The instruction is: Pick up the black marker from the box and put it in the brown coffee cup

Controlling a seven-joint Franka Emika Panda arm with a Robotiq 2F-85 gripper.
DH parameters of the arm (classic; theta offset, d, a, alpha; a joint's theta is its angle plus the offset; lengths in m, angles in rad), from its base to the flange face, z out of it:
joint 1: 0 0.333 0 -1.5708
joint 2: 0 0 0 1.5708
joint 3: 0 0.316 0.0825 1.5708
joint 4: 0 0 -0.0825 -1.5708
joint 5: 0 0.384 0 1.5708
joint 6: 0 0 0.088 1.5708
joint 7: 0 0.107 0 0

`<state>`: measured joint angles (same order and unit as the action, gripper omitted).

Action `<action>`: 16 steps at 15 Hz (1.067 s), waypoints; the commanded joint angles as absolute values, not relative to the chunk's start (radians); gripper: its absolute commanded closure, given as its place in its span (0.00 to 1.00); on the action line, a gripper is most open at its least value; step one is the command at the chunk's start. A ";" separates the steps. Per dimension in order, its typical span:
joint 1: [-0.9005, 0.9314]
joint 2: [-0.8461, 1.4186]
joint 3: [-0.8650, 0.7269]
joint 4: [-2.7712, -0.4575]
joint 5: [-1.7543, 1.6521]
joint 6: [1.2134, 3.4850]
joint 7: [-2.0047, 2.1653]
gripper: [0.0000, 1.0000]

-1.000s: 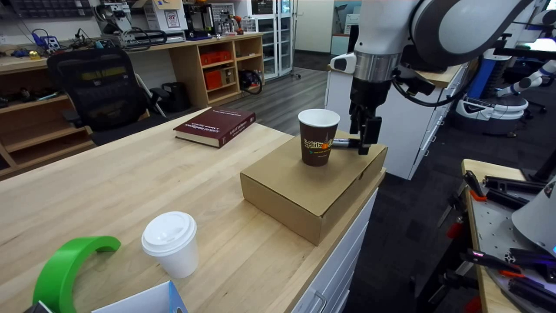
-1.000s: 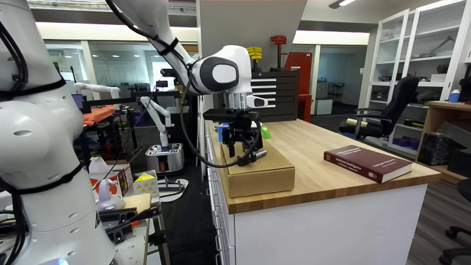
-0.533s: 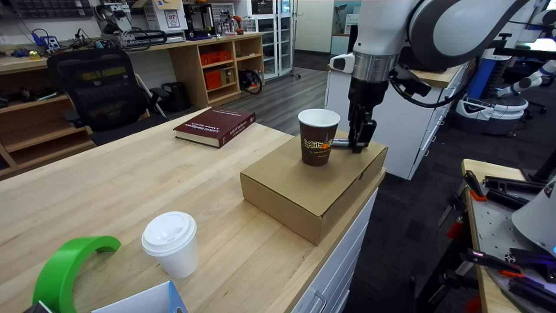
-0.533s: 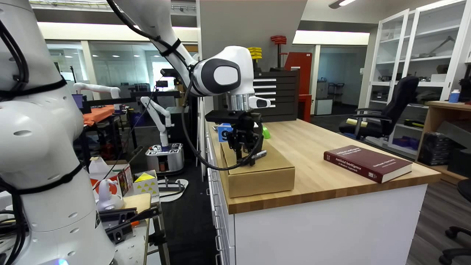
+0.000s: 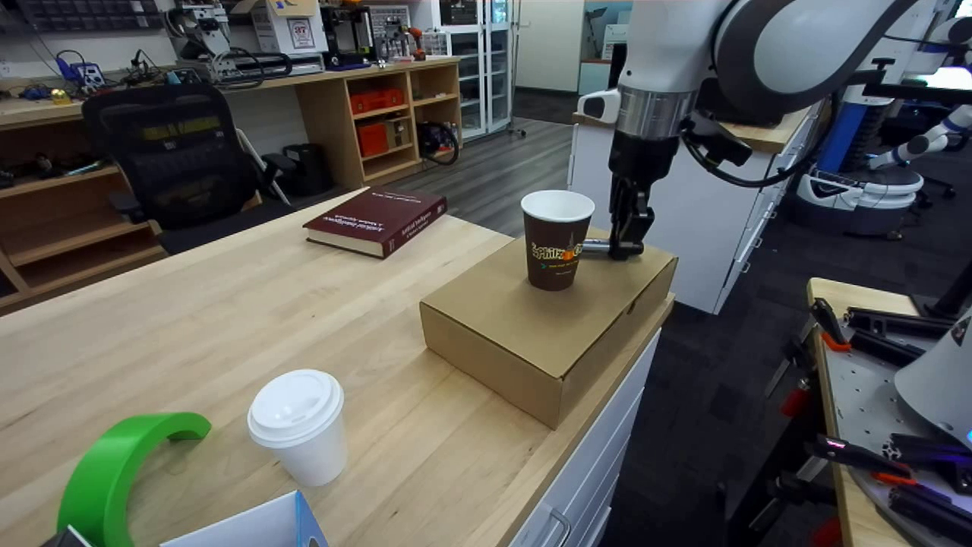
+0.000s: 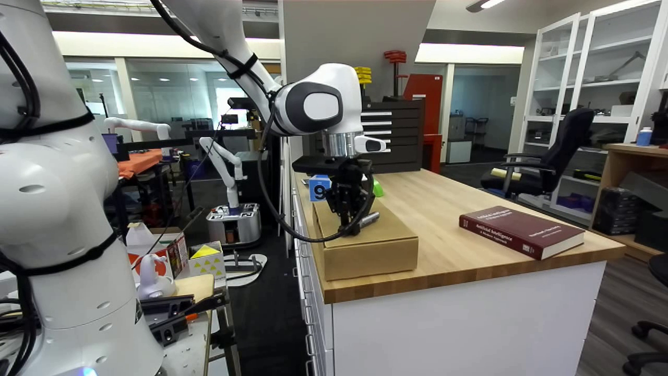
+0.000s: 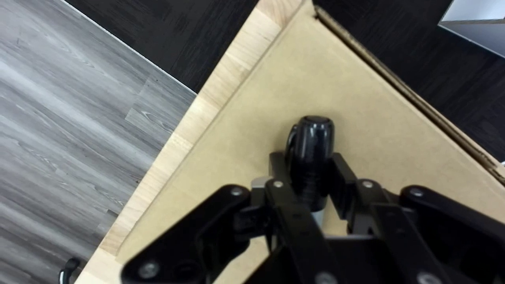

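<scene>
The black marker (image 7: 314, 138) lies between the fingers of my gripper (image 7: 308, 161), which are shut on its black cap end. In an exterior view its lighter grey barrel (image 5: 597, 246) points out of the gripper toward the cup and runs behind it. The marker is level, low over the top of the tan box (image 5: 501, 296); whether it touches the lid I cannot tell. The brown coffee cup (image 5: 558, 247) stands upright on the box, beside the gripper. In an exterior view, the gripper (image 6: 350, 227) covers the place where the cup stands.
A dark red book (image 6: 522, 230) lies on the wooden table (image 5: 342, 319). A white lidded cup (image 5: 300, 425), a green arch (image 5: 106, 471) and a blue and white carton (image 5: 250, 524) stand farther along. The tan box sits close to the table's edge.
My gripper has shifted slightly toward the cup, and its fingers have come together on the marker. The cup and the box have stayed in place.
</scene>
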<state>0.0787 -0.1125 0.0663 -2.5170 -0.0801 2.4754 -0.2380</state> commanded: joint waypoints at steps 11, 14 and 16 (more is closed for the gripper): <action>0.052 -0.387 0.067 -2.504 -0.265 2.234 -0.225 0.93; 0.063 -0.388 0.073 -2.432 -0.276 2.114 -0.246 0.93; 0.067 -0.382 0.079 -2.374 -0.286 2.036 -0.250 0.93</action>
